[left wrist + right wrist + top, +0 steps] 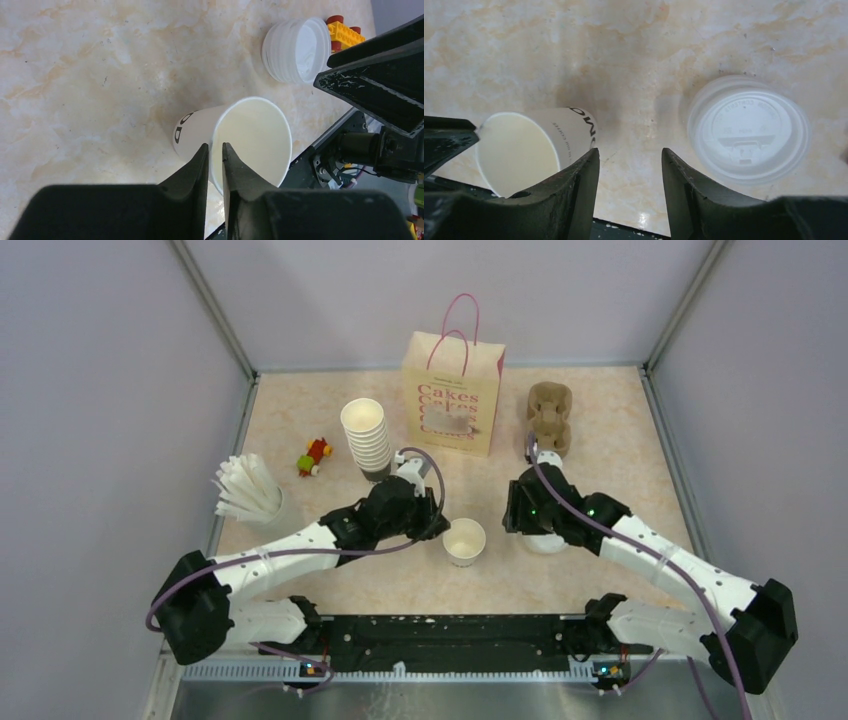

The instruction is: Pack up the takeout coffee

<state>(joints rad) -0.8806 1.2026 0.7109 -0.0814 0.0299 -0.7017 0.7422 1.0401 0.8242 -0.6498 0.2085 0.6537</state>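
Marble table [620,440] | coffee cup [464,540] empty, lidless | left claw [215,146] letting go of rim | right claw [630,151] released

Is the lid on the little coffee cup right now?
No, the cup stands open at the top, and the white lid lies apart beside it.

This is a robotics lab test cell dressed as a café counter. Plain grey panel walls [100,390] set in metal frame posts [213,310] box in a marble-patterned tabletop [620,450] on the left, far and right. A left arm [290,545] and a right arm [660,560] are bolted to a black rail [450,640] at the near edge. Staged props stand about: a "Cakes" paper bag [452,400], a stack of cups [366,435], a cardboard carrier [550,415], a paper cup [464,540] and toy bricks [314,456].
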